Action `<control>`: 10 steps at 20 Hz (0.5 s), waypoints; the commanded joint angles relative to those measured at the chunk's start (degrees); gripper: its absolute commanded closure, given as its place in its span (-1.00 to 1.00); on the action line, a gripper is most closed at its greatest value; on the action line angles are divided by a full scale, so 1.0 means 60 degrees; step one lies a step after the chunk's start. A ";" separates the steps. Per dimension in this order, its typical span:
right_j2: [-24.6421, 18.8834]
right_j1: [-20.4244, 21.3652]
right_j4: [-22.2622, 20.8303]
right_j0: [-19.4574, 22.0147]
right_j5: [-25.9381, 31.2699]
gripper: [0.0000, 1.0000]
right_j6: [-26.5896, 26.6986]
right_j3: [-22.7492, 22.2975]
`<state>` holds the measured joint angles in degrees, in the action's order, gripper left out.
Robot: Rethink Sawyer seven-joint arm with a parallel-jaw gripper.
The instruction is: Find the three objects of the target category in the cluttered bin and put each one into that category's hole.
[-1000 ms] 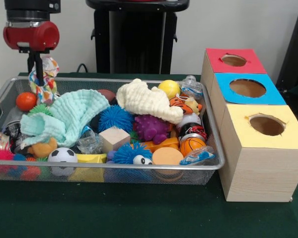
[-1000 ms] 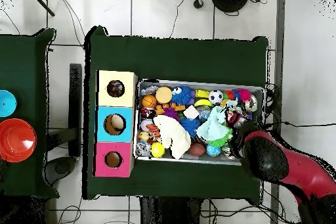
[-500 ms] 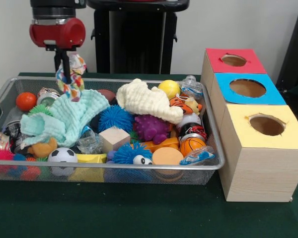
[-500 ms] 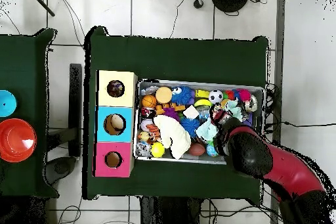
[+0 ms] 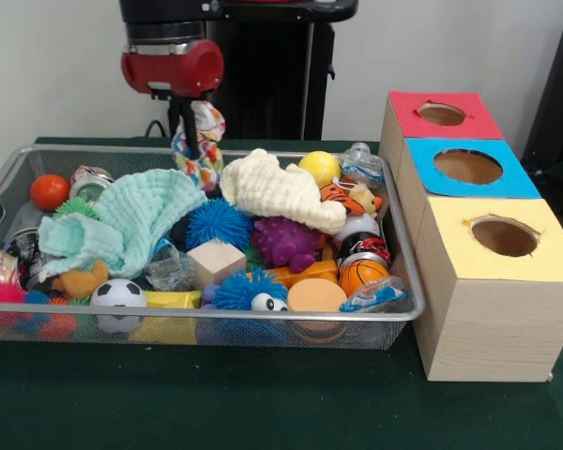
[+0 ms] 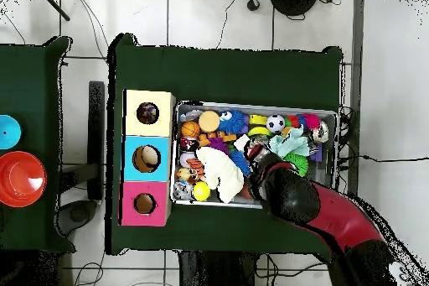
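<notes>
My gripper hangs over the back of the wire bin, shut on a multicoloured patterned cloth that dangles just left of a cream cloth. A mint green cloth lies in the bin's left half among balls and toys. To the right stand three boxes in a row, each with a hole on top: red, blue, yellow. In the overhead view the red arm covers the gripper above the bin.
The bin holds several balls, spiky toys, a wooden cube and cans. A black stand rises behind it. In the overhead view a red bowl sits on a second table at the left.
The gripper has carried the patterned cloth from the bin's left back corner rightward to near the cream cloth, keeping it level.
</notes>
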<state>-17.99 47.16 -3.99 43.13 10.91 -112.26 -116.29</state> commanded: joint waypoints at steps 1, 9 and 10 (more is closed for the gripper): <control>0.0552 0.0082 0.1431 -0.0833 -0.0625 1.00 -0.3333 -0.0924; 0.0840 0.0002 0.2877 -0.1958 -0.0880 1.00 -0.3680 -0.0762; 0.0887 -0.0010 0.3021 -0.2073 -0.0894 1.00 -0.3715 -0.0737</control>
<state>-14.67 47.16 7.83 32.63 9.21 -116.77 -119.51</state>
